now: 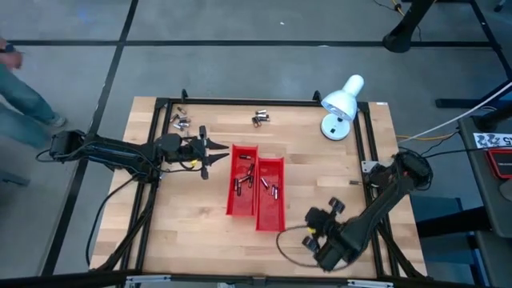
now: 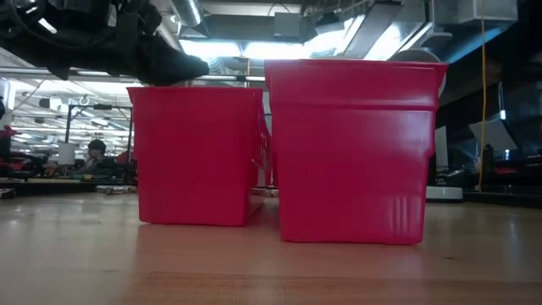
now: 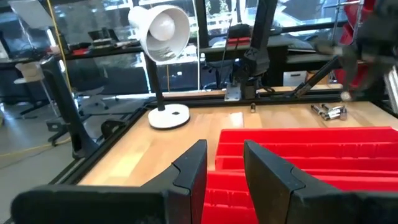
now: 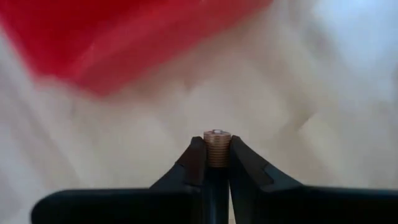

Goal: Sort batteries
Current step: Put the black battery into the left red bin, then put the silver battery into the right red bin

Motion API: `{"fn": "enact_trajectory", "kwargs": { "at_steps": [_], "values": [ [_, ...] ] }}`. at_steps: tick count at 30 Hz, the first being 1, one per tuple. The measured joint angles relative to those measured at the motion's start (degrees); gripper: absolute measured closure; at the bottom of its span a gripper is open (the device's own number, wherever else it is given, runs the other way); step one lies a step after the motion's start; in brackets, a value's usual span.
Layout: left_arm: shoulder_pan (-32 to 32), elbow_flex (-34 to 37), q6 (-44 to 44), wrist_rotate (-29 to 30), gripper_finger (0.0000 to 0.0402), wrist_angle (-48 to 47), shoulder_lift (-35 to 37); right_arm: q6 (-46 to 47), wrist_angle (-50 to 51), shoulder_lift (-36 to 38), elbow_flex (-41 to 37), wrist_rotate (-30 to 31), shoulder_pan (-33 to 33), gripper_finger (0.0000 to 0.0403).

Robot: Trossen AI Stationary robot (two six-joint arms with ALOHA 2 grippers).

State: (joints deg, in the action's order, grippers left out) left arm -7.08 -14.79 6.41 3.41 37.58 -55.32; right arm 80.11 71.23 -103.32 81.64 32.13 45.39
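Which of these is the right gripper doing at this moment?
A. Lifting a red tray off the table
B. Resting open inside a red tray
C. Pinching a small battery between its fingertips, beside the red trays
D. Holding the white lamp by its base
C: the right wrist view shows the right gripper shut on a small battery whose end sticks up between the fingertips, with a red tray blurred beyond it.

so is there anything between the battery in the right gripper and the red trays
Nothing visible. The right gripper is shut on a battery over bare table, beside the near end of the red trays; only wood shows between them.
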Motion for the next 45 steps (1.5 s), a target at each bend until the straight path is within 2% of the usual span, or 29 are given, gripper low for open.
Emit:
{"fn": "enact_trajectory", "kwargs": {
  "at_steps": [5, 8, 15, 18, 20, 23, 26, 32, 39, 45],
  "values": [
    [-2.1, 0.0, -1.8, 2.6, 0.0306, -3.4, -0.1, -11.9, -1.3, 2.4, -0.1, 6.0, -6.4, 0.0367],
    [-3.2, 0.0, -2.6, 3.7, 0.0306, -4.7, 0.0, -23.0, -5.7, 2.8, 0.1, 7.8, -12.2, 0.0367],
    [-4.8, 0.0, -1.9, 3.7, 0.0306, -5.3, 0.0, -57.0, -31.1, 2.7, 0.0, 0.8, -26.0, 0.0367],
    [-5.1, 0.0, -1.5, 3.7, 0.0306, -5.8, 0.0, -67.5, -41.5, 2.7, 0.1, -3.6, -30.3, 0.0367],
    [-5.1, 0.0, -1.2, 3.7, 0.0306, -5.8, 0.0, -71.9, -47.5, 1.6, 0.1, -8.8, -33.3, 0.0367],
    [-5.1, 0.0, 0.5, 3.7, 0.0306, -5.7, 0.0, -75.7, -54.0, -1.5, 0.1, -16.8, -36.9, 0.0367],
    [-5.8, 0.0, 2.1, 3.7, 0.0306, -5.7, 0.0, -77.7, -58.9, -5.0, 0.1, -21.3, -39.3, 0.0367],
    [-8.7, 0.0, 3.2, 3.7, 0.0306, -7.9, 0.0, -78.8, -61.7, -8.9, 0.1, -21.5, -41.5, 0.036],
    [-13.0, 0.0, 3.5, 3.7, 0.0306, -10.4, 0.0, -78.8, -62.6, -9.3, 0.1, -21.7, -42.6, 0.0277],
    [-14.5, 0.0, 3.2, 2.6, 0.0306, -10.6, 0.0, -79.4, -65.6, -9.3, 0.1, -21.2, -42.9, 0.0245]
  ]
}}
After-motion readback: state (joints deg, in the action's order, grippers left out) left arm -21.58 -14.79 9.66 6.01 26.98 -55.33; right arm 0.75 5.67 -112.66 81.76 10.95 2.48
